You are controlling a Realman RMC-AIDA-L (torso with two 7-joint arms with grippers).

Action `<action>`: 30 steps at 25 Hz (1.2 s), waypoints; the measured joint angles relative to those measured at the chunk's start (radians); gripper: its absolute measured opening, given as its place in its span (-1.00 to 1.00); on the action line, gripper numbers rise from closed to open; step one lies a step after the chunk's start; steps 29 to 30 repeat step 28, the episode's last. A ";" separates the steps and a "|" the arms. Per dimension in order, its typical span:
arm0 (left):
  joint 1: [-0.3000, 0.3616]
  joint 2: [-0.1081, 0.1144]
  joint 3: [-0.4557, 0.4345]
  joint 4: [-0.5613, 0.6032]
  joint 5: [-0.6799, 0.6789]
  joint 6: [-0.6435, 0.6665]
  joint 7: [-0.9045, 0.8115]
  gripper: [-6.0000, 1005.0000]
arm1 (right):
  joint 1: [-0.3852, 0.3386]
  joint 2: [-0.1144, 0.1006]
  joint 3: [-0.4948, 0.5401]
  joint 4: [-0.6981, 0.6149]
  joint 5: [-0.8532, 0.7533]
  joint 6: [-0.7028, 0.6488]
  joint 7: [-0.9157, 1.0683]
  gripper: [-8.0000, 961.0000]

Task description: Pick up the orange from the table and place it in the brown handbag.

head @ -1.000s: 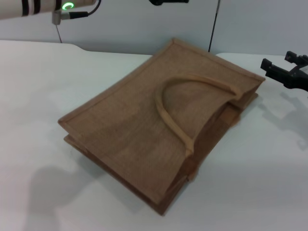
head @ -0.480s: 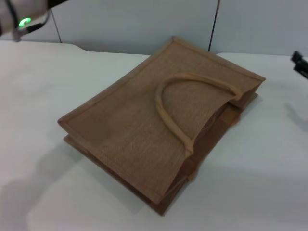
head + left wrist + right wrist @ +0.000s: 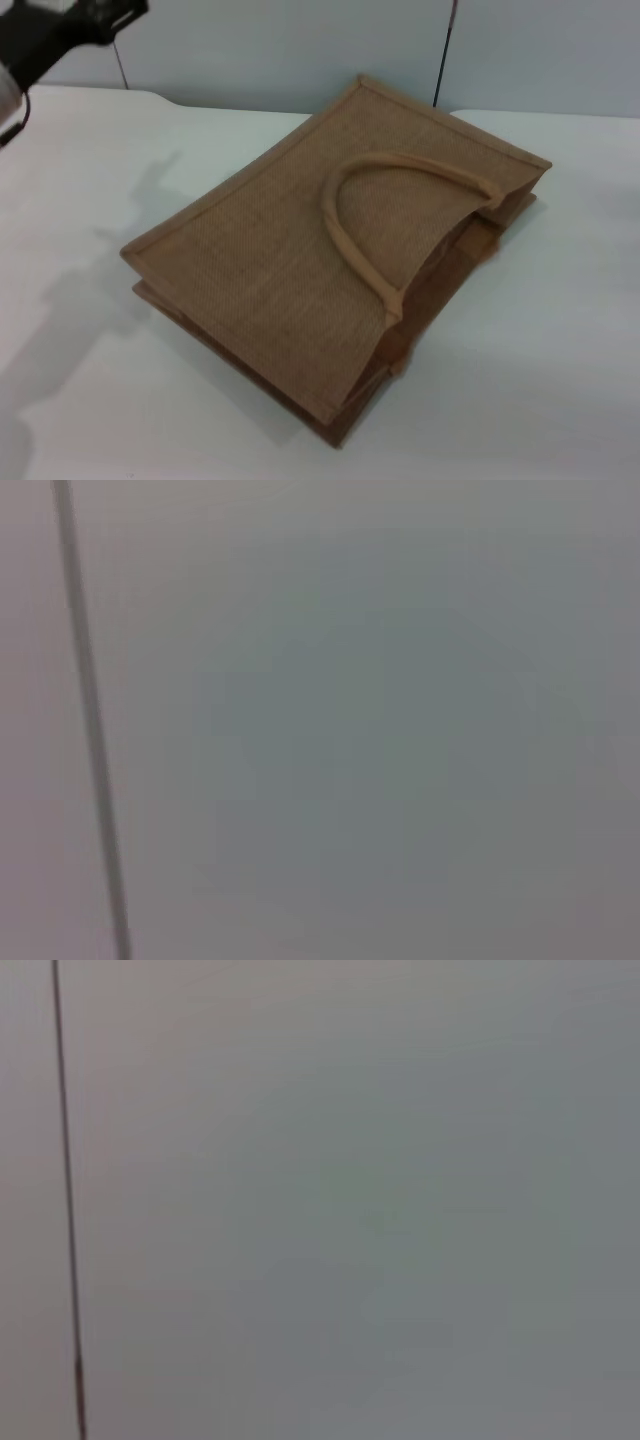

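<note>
The brown handbag [image 3: 290, 250] lies flat on its side in the middle of the white table [image 3: 560, 320], with one looped handle [image 3: 345, 235] resting on its upper face and its mouth facing the right. The orange is out of view in every frame. My left gripper [image 3: 118, 14] is a black shape at the top left corner of the head view, above the table's far left and well apart from the bag. My right gripper is out of view. Both wrist views show only a plain grey wall.
A grey wall stands behind the table, with a thin dark vertical line [image 3: 445, 50] on it; a similar line shows in the left wrist view [image 3: 90, 730] and the right wrist view [image 3: 68, 1210]. The left arm's shadow [image 3: 90, 300] falls on the table left of the bag.
My left arm has swung left and down, so its black gripper now shows at the top left corner. My right gripper has moved off the right edge of the head view. The bag has not moved.
</note>
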 joint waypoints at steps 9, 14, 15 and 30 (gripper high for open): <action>0.017 -0.003 0.138 -0.191 -0.332 -0.023 0.349 0.71 | -0.003 0.000 0.087 -0.177 0.058 0.069 -0.225 0.86; 0.016 -0.005 0.186 -0.302 -0.515 -0.077 0.501 0.71 | 0.000 0.001 0.088 -0.229 0.111 0.080 -0.270 0.86; 0.016 -0.006 0.198 -0.322 -0.545 -0.088 0.529 0.71 | 0.000 0.002 0.089 -0.240 0.123 0.080 -0.270 0.86; 0.008 -0.009 0.255 -0.400 -0.663 -0.121 0.634 0.68 | 0.004 0.004 0.061 -0.267 0.160 0.099 -0.274 0.86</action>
